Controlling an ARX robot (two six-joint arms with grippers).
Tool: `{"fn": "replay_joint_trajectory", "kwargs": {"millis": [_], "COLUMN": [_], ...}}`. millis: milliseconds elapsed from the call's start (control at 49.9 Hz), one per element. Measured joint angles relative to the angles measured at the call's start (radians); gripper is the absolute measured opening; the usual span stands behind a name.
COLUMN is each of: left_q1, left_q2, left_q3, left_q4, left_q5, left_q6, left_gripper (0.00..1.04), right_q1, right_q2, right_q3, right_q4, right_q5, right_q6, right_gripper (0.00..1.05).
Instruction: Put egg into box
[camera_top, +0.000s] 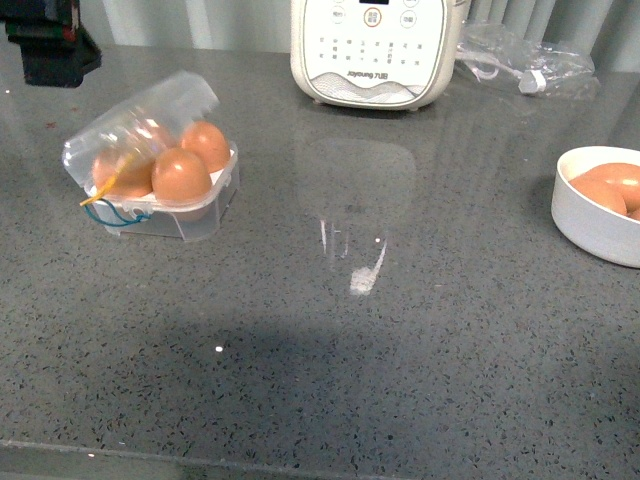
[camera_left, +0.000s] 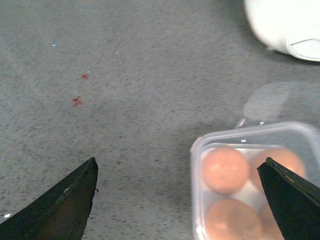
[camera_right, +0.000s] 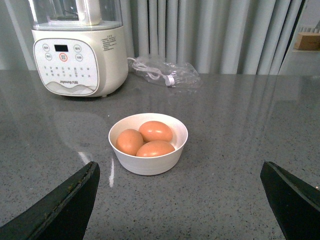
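Right of box (camera_top: 190, 222): counter (camera_top: 400, 330) is lying open.
Over box's rear: lid (camera_top: 150, 112) is leaning.
Far right of box: bowl (camera_top: 590, 225) is standing.

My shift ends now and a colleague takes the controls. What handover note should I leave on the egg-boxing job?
Left gripper: open, empty, by the box on the table's left side.
Right gripper: open, empty, facing the white bowl on the right side.
Box: lid half raised, four boxed eggs seated. The fourth cell is filled.
Bowl: three loose eggs.
Done: all cells are filled.
Left: no cell is free, so the right gripper need not take an egg from the bowl.
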Motion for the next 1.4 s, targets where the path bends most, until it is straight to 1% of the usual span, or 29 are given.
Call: {"fn": "replay_joint_trajectory", "kwargs": {"millis": [120,201,261,401,682,842,922,1183,1263,1363,1383,1404], "left_q1": [-0.078,-0.133,-0.154,-0.159,-0.142,-0.086,-0.032,0.159,0.205,0.235,0.233,0.229], "left_q2": [-0.086,-0.154,-0.192,-0.257,-0.325,-0.412,-0.478,-0.710,-0.747,-0.767,-0.775,-0.785], "left_q3": [-0.020,-0.060,-0.086,-0.102,-0.088,-0.069,-0.071,-0.151,-0.166,-0.172,-0.182,-0.206], "left_q4": [-0.051,-0.098,-0.121,-0.178,-0.217,-0.264,-0.299,-0.468,-0.499,-0.509,-0.486,-0.430], "left_q5": [0.021,0.053,0.058,0.065,0.074,0.088,0.101,0.238,0.272,0.275,0.259,0.234], "left_q6": [-0.030,-0.034,-0.034,-0.034,-0.033,-0.027,-0.006,0.088,0.099,0.103,0.095,0.079], "left_gripper": [0.98,0.98,0.98,0.98,0.98,0.98,0.98,0.98,0.98,0.98,0.96,0.93], "right_q1": [0.000,0.000,0.000,0.000,0.000,0.000,0.000,0.000,0.000,0.000,0.000,0.000], "right_q2": [0.000,0.000,0.000,0.000,0.000,0.000,0.000,0.000,0.000,0.000,0.000,0.000], "right_q3": [0.000,0.000,0.000,0.000,0.000,0.000,0.000,0.000,0.000,0.000,0.000,0.000], "right_q4": [0.000,0.000,0.000,0.000,0.000,0.000,0.000,0.000,0.000,0.000,0.000,0.000], "right_q5": [0.000,0.000,0.000,0.000,0.000,0.000,0.000,0.000,0.000,0.000,0.000,0.000], "right_q6": [0.000,0.000,0.000,0.000,0.000,0.000,0.000,0.000,0.000,0.000,0.000,0.000], "right_gripper": [0.97,0.97,0.97,0.97,0.97,0.97,0.97,0.97,0.97,0.97,0.97,0.97]}}
